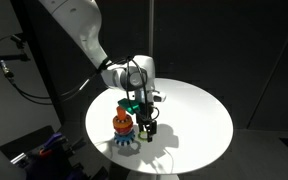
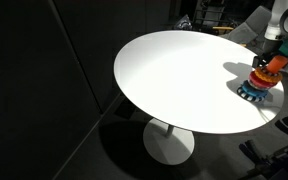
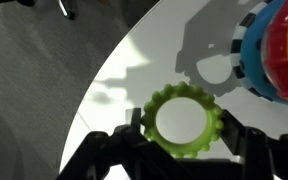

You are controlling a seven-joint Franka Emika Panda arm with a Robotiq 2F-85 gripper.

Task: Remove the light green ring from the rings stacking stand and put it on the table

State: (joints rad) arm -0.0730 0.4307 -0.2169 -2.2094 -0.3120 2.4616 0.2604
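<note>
The light green ring (image 3: 150, 120), toothed on its rim, sits between my gripper's (image 3: 182, 125) two dark fingers in the wrist view. The fingers touch it on both sides, and it hangs just above the white table (image 3: 154, 60), where its shadow falls. The rings stacking stand (image 3: 256, 50) shows its light-blue toothed base and its orange and red rings at the upper right. In both exterior views the gripper (image 1: 147, 127) (image 2: 269, 52) is low beside the stand (image 1: 123, 125) (image 2: 259, 82), near the table's edge (image 1: 199, 120) (image 2: 174, 80).
The round table stands on a single pedestal (image 2: 169, 140) in a dark room. Past the table's edge there is grey carpet (image 3: 34, 90). Cables and equipment (image 1: 14, 60) hang by the arm's base. Bare tabletop stretches away from the stand.
</note>
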